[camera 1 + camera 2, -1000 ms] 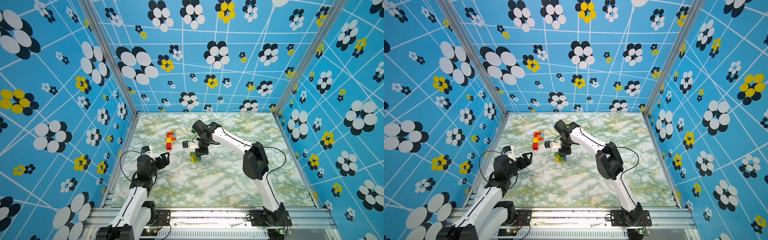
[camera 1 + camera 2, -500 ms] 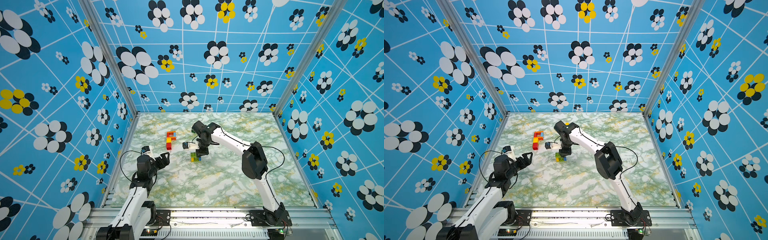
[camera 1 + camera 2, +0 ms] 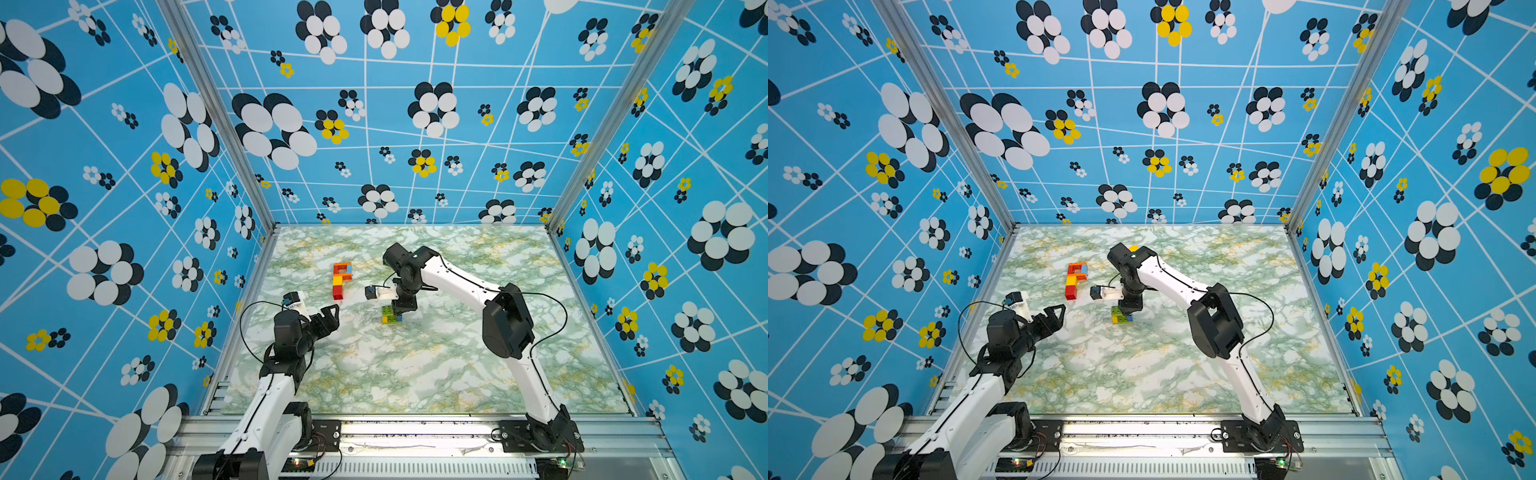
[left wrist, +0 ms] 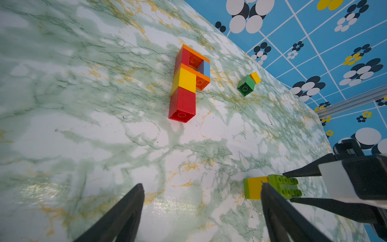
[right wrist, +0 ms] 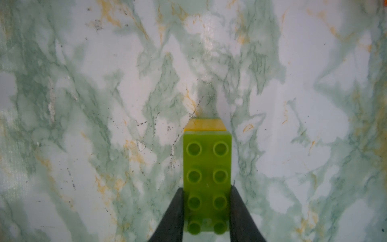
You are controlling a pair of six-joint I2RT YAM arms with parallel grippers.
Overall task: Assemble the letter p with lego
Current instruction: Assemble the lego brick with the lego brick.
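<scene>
A green-veined marble-patterned tabletop [image 3: 415,365] carried the work. The white-and-black right gripper [image 5: 207,201] pointed straight down, its jaws clamped on the sides of an oblong lime studded plastic brick [image 5: 207,174] capping a small yellow-and-lime stack [image 3: 391,314]. The left gripper [image 3: 330,318], jaws spread wide and empty, hung near that stack. Beyond the stack lay a flat red, yellow, orange and light-blue brick assembly [image 3: 341,279], and farther off a small green-and-yellow brick pair [image 4: 248,83].

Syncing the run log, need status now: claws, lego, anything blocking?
Right claw shut on lime brick. Left claw open, empty. Assembled P lies on the table, untouched. Nothing blocking.
</scene>
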